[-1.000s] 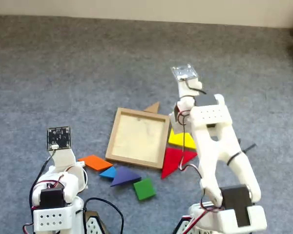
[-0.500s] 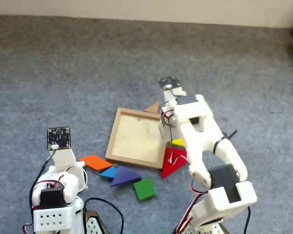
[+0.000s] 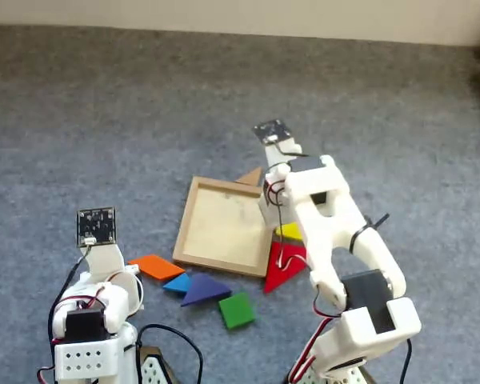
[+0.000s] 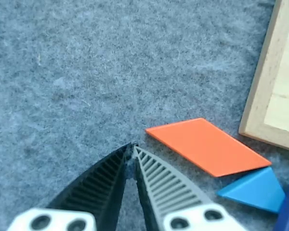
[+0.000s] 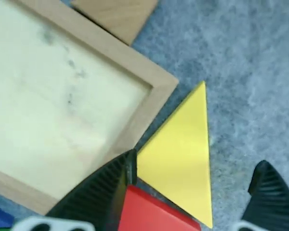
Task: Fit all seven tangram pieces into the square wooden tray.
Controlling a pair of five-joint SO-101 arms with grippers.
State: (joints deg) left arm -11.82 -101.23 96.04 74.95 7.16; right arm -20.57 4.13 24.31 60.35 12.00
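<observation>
Here the wooden tray (image 3: 228, 224) lies on the carpet (image 3: 104, 96). The right wrist view shows what the high view half hides: the right gripper (image 5: 196, 163), fingers wide, astride the yellow triangle (image 5: 180, 154) at the tray's corner. The left gripper (image 4: 133, 149), fingers together, hangs beside the orange piece (image 4: 204, 147).

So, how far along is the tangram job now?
Nothing placed yet: the tray is empty. In hand: the right gripper is open over the yellow triangle, the left gripper shut beside the orange piece. Left: all seven pieces, lying on the carpet around the tray.
</observation>
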